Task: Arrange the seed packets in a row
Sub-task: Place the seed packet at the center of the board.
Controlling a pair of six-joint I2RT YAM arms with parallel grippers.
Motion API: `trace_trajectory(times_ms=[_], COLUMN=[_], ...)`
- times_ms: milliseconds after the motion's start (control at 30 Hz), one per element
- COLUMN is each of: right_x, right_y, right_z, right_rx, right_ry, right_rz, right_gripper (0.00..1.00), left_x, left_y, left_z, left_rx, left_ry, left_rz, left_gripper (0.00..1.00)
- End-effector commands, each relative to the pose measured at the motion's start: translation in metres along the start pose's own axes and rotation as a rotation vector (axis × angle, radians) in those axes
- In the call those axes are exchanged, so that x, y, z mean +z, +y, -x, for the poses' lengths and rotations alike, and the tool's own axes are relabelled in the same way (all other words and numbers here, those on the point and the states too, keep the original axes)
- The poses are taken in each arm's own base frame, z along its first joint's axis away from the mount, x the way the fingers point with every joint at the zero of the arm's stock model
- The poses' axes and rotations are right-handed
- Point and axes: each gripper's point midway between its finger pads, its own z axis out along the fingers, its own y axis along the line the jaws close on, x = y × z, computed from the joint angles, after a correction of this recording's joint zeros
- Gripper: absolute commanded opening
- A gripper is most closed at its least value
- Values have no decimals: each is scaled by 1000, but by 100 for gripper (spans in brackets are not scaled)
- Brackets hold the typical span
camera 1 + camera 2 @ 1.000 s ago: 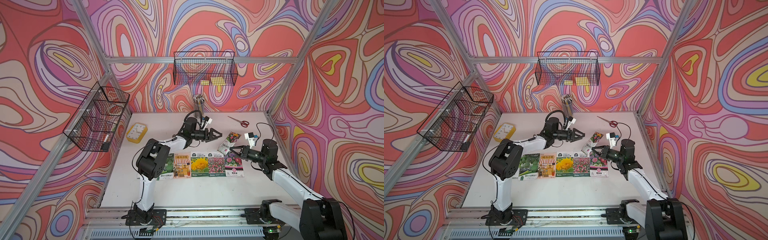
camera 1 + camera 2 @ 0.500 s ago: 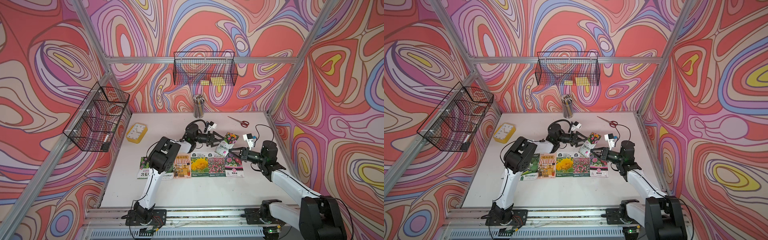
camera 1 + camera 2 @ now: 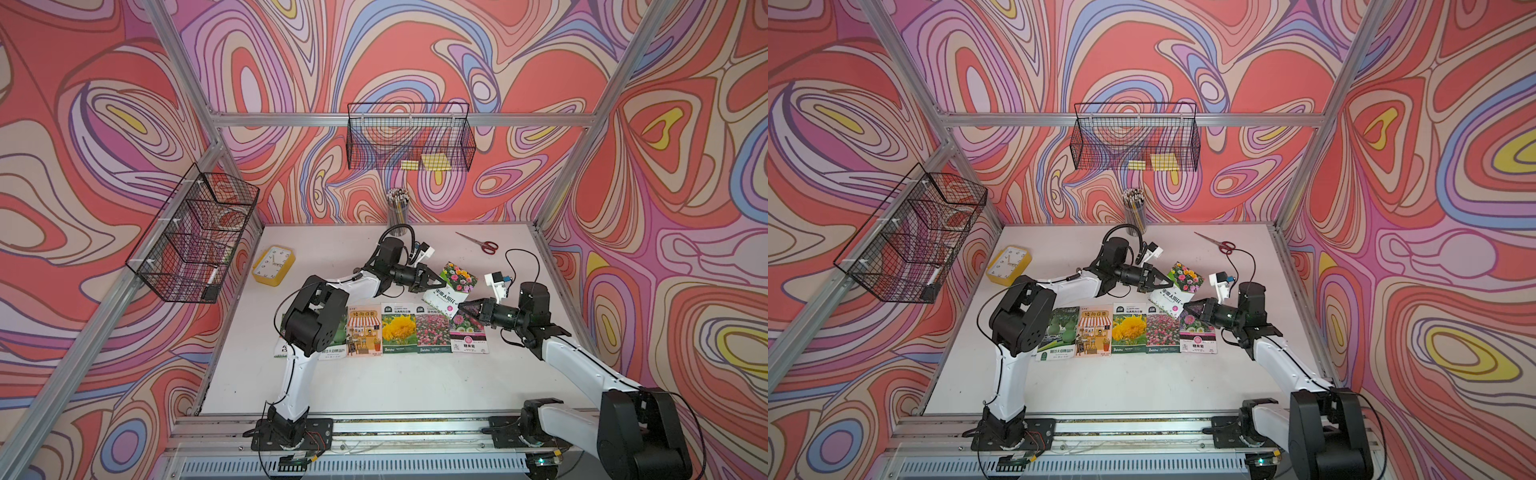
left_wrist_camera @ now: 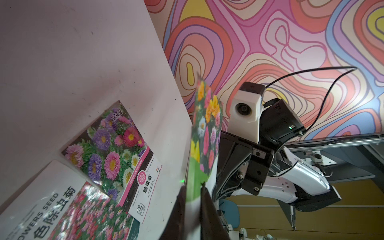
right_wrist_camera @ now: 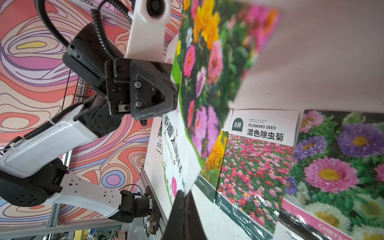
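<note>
Swinging over from mid-bench, the left gripper [image 3: 438, 283] has reached the mixed-flower packet [image 3: 451, 286]. Its jaws, wide a second ago, now pinch the packet's edge nearest the left arm.

In both top views the right gripper [image 3: 460, 306] is clamped on the packet's lower corner. The packet hangs tilted in the air between the two, just behind the right end of the row across the middle of the bench [image 3: 374, 386].

By count there are seven seed packets. Six lie flat in the row, from the end packet [image 3: 283, 348], only a white corner beside the left arm's elbow, to the aster packet [image 3: 1198, 336]. One is aloft. There are also two wire baskets, two yellow pads, one clock, one pair of scissors and one pencil cup.

In the left wrist view, the fingers [image 4: 180, 207] press either side of the packet's green-and-white strip.

In the right wrist view, the right gripper [image 5: 182, 194] has its tips together on the white corner. The left gripper [image 5: 175, 97] bites the far edge.

With two grips on one thin sheet, arms drawing apart or twisting would likely crease or tear it. If one grip lets go, the packet may swing on the remaining pinch and slip. Set down carelessly, it could overlap the aster packet. The left elbow, low over the row's left end, might nudge packets askew.
</note>
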Motion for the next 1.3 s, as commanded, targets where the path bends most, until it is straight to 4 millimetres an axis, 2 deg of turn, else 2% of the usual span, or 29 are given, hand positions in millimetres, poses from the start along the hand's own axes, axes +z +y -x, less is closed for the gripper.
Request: trace_trajectory(times_ms=[0,167,300,367,400,500,567,667,767,867,933,1067,1267], right_x=[1,1,0,-4,-9,-40,-70,-95,-96,-98,-102,-96,-87], right_y=[-2,-3,-7,-13,-18,-37,-48,-45,-42,-51,-57,-72,-99], right_z=[5,6,8,15,19,41,52,63,62,56,53,41,30], right_rx=[-22,-25,-23,-15,-3,47,110,172,189,224,243,313,431], right_ry=[-6,-6,-9,-35,-57,-183,-269,-330,-299,-293,-307,-295,-279], right_rz=[-25,-30,-68,-149,-204,-452,-597,-617,-619,-636,-644,-595,-508], right_gripper=[0,0,0,27,36,48,57,70,73,73,74,74,75], left_x=[-6,-7,-4,5,12,42,68,105,141,166,170,172,196], left_y=[-1,-6,-8,-8,-6,0,7,23,29,36,44,65,72], left_z=[-5,-2,-3,-1,0,5,4,-2,-8,-14,-16,-17,-25], left_rx=[32,43,49,48,23,-40,-88,-176,-247,-293,-305,-374,-407], left_ry=[16,19,19,-15,-43,-157,-229,-308,-353,-388,-433,-527,-541], left_rz=[65,72,102,137,155,192,237,302,346,396,452,508,524], left_gripper=[9,0,0,0,0,0,0,0,0,0,0,0,0])
